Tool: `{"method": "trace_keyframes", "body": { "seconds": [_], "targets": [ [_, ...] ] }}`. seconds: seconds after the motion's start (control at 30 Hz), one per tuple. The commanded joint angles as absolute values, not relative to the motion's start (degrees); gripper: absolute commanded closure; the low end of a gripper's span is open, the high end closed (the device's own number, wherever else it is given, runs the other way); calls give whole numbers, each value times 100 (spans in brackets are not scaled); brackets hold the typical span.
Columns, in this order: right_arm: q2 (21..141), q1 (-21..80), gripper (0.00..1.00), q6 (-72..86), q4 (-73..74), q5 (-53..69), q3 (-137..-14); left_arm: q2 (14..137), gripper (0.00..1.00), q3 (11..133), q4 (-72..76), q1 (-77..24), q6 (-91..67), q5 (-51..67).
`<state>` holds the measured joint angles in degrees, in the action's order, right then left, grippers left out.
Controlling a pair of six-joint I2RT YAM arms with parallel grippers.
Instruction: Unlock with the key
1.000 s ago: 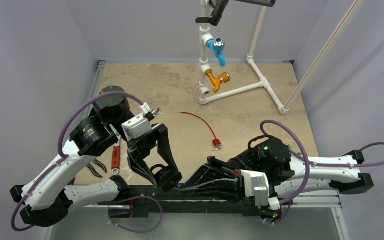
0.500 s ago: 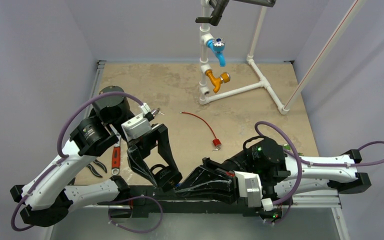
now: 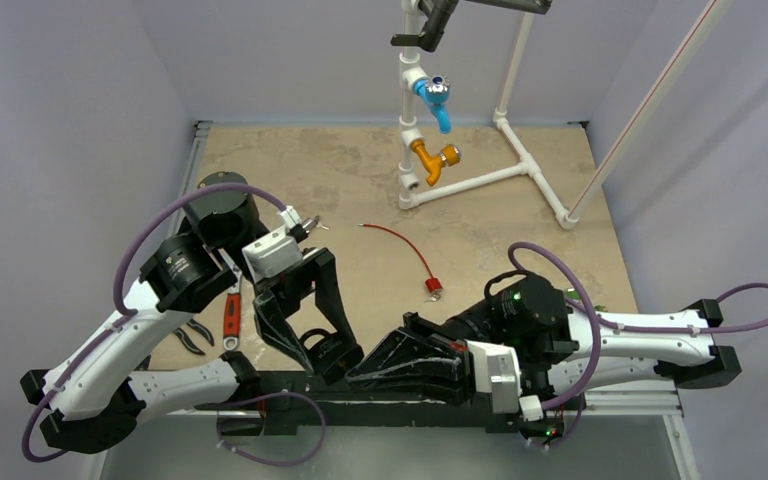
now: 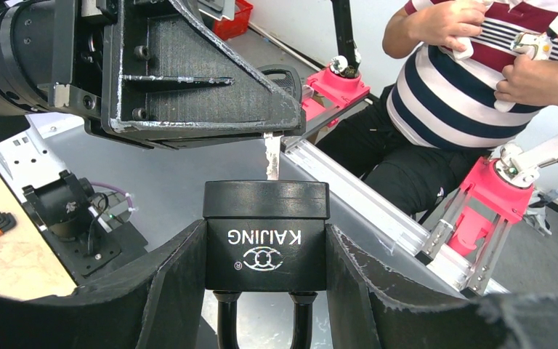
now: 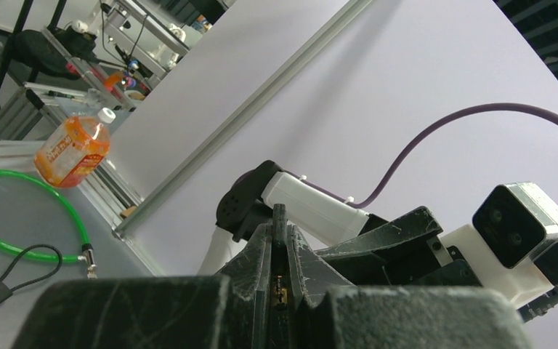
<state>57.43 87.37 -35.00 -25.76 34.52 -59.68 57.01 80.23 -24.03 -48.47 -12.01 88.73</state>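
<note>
- over the last second the right gripper [image 5: 279, 251] had slid toward 9 o'clock in the top view, closing on the left gripper [image 3: 326, 350]; the left arm had not moved.
- that put the key [image 4: 272, 156] right over the padlock [image 4: 265, 202], so insertion looked like the step in hand (whether the tip had entered the slot, i could not tell).
- the right jaws were pressed nearly together, pinching the key by its head; the left jaws stood half spread, clamped on the padlock's two sides.
- the padlock hung in the air at the 6 o'clock edge of the table [image 3: 360, 190], between the arm bases.
- in the left wrist view its long axis ran 12 to 6: keyway face at 12, shackle [image 4: 225, 323] at 6, lettering [image 4: 264, 237] upside down. the key's blade lay on the same line, tip pointing to 6, at that face.
</note>
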Motion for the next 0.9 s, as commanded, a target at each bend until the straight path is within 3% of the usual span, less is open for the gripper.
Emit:
{"method": "trace_keyframes", "body": {
  "seconds": [0.0,0.87],
  "targets": [
    [5790,8671,100,-3543,-2860,3432,-6094,5599,100,8147,-2004,-4878,-1334,10026],
    [5711,8476,100,-3653,-2516,3269,-5880,5592,100,8436,-2048,-4879,-1424,10020]
  ]
}}
